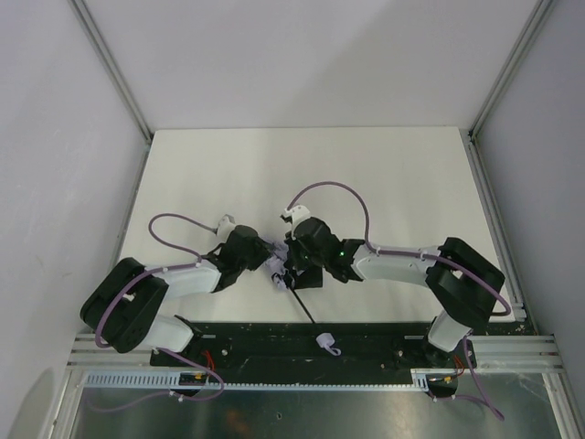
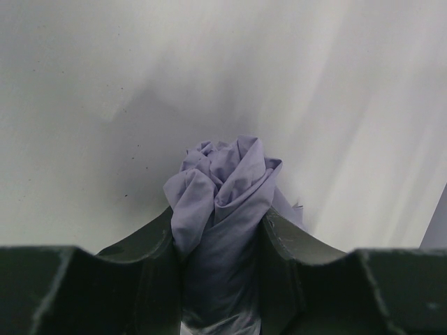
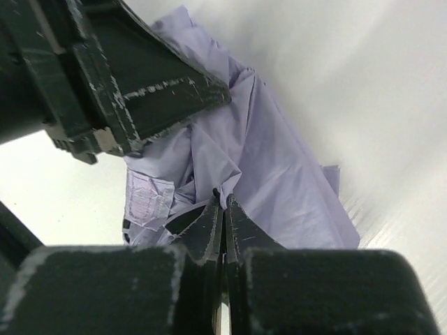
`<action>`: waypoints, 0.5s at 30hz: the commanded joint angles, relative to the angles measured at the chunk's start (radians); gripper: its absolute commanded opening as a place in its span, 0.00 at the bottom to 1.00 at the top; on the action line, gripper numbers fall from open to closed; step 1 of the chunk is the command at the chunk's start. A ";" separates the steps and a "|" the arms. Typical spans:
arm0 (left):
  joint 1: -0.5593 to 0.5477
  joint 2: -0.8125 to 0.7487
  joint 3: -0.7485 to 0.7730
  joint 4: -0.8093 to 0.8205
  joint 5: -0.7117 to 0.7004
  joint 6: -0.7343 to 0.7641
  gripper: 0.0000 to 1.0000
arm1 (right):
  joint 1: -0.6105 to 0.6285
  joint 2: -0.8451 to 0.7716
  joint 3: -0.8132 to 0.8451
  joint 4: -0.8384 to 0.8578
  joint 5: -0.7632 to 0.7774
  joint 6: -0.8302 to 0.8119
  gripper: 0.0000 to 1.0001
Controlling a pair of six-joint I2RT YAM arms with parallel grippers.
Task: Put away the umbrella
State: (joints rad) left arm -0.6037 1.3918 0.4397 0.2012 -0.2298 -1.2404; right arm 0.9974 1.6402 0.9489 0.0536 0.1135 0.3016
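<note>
Clamping the bunched canopy, the left hand [image 2: 218, 213] has both fingers [image 2: 157, 241] pressed into the lavender fabric, which bulges out past the tips at 12 o'clock. Right hand [image 3: 223, 202] is clenched, fingertips together, nosed against a fold; whether it has nipped any cloth cannot be told.

The umbrella [image 1: 277, 274] lies between the two hands, just below centre of the worktop [image 1: 302, 174] in the top view. Its black shaft [image 1: 304, 311] runs off toward 5 o'clock, ending at the handle [image 1: 324, 342] over the arms' base plate [image 1: 366, 352].

Progress, judged: canopy is down and gathered, but loose and crumpled, not rolled. The strap tab [image 3: 147, 199] hangs unfastened. The shaft looks extended. Left to do: tighten folds, fasten the strap, telescope the shaft. No storage spot in view.
</note>
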 commanded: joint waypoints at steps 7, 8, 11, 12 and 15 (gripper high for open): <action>0.004 -0.005 -0.031 -0.051 -0.003 0.009 0.00 | -0.013 0.094 -0.088 -0.021 -0.033 0.174 0.00; 0.004 -0.004 -0.035 -0.042 -0.001 0.008 0.00 | -0.023 0.100 -0.101 -0.022 -0.037 0.198 0.00; 0.004 -0.001 -0.048 -0.026 0.004 0.001 0.00 | -0.031 0.103 -0.135 0.019 -0.089 0.221 0.00; 0.004 -0.002 -0.052 -0.021 0.005 0.000 0.00 | -0.027 0.100 -0.139 0.036 -0.117 0.222 0.02; 0.004 -0.004 -0.065 -0.011 0.004 -0.006 0.00 | -0.031 0.075 -0.143 0.058 -0.183 0.231 0.14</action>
State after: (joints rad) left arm -0.6037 1.3899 0.4183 0.2424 -0.2115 -1.2419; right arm 0.9665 1.7218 0.8337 0.1234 0.0204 0.4980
